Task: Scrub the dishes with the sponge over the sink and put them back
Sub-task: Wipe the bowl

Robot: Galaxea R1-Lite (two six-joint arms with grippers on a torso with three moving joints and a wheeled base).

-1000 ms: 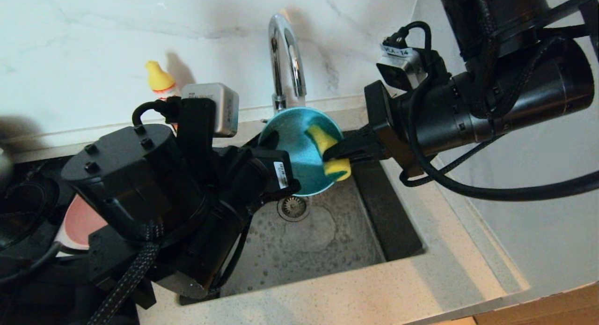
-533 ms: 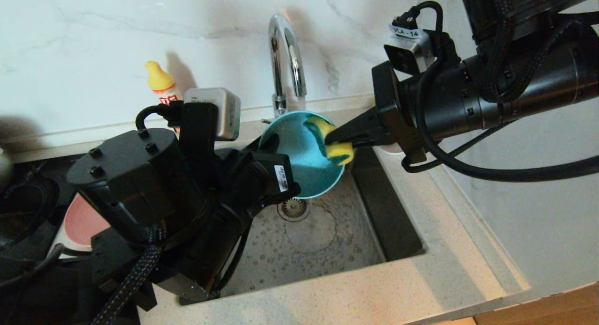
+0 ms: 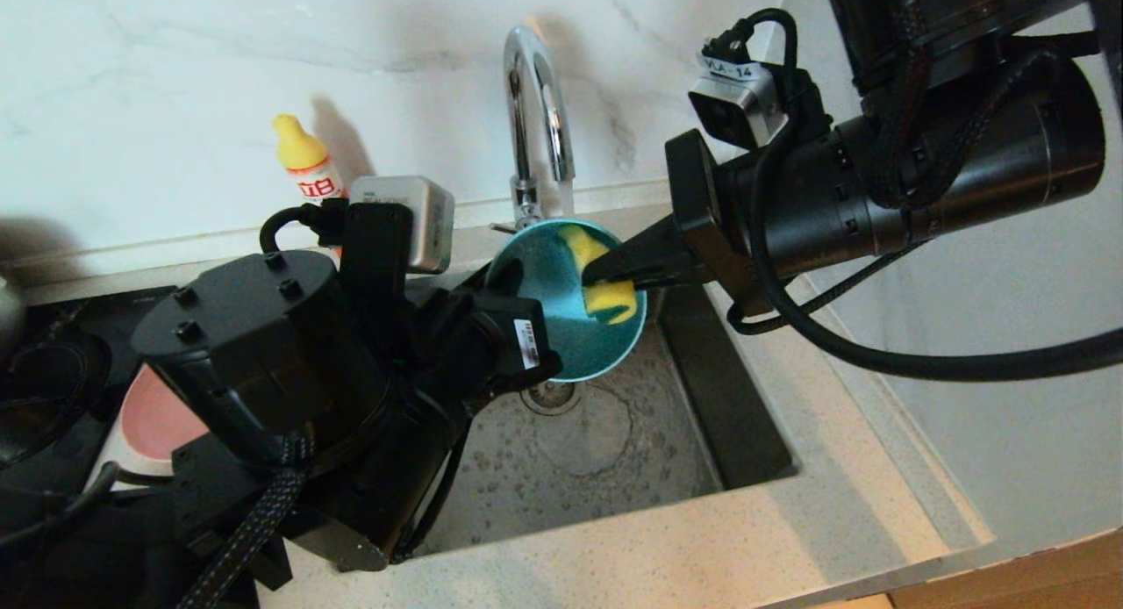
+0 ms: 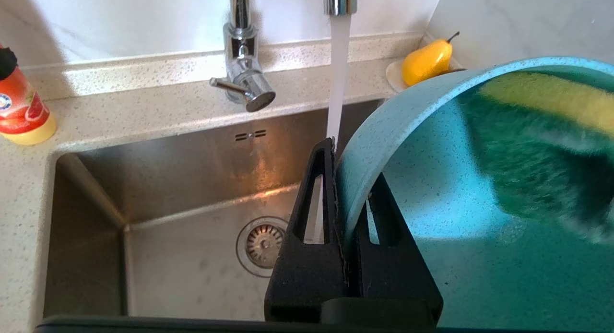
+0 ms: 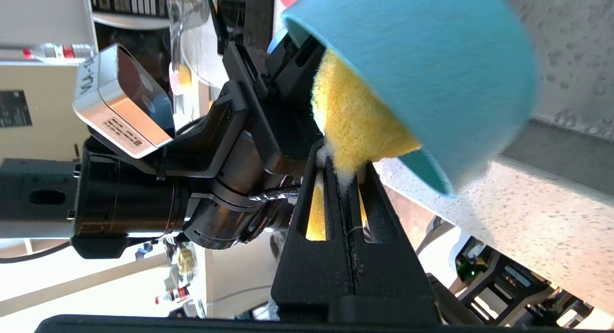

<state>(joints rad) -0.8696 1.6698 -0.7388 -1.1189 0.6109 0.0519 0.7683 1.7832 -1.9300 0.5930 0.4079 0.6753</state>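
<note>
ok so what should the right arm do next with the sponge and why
Probably sweep the sponge across the rest of the teal bowl. The right gripper is shut on it inside the bowl, which the left gripper pinches by its rim over the sink, tap running.

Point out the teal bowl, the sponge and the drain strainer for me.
teal bowl [image 3: 548, 328]: head view, on its inner wall below the sponge.
sponge [image 3: 605, 297]: head view, on its yellow body inside the bowl.
drain strainer [image 4: 261, 239]: left wrist view, on its centre in the sink floor.
</note>
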